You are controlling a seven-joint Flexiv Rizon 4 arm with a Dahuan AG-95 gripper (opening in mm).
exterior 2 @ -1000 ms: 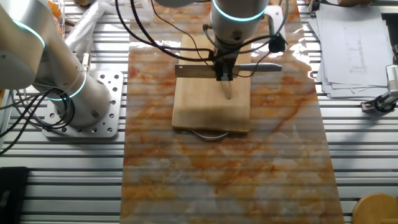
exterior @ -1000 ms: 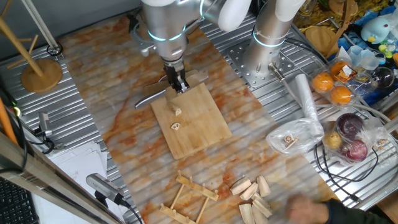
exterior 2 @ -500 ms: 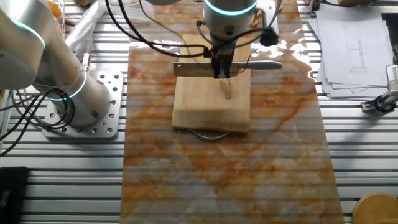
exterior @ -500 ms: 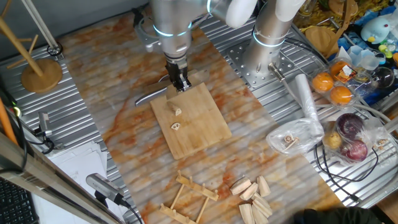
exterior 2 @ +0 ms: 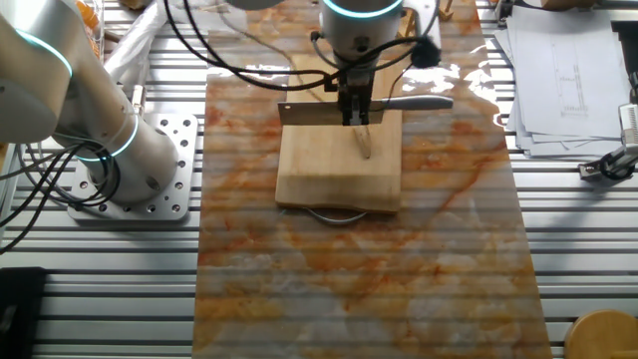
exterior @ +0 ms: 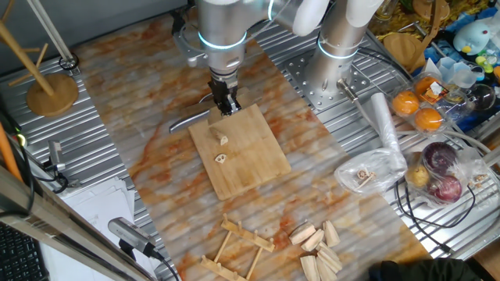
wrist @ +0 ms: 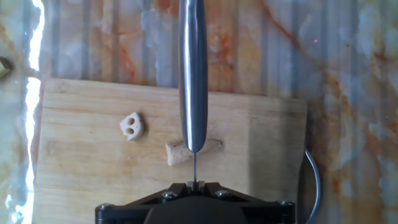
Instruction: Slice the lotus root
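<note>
Gripping one knife [wrist: 193, 74], hand [wrist: 194, 184] above board [wrist: 81, 180]: one lotus root [wrist: 191, 151] (stub), one slice [wrist: 132, 125].

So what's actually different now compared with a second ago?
Not much. The arm kept the gripper and the knife it holds in place. Its grip on the knife is unchanged. The lotus root and the cut slice lie on the board where they were.
</note>
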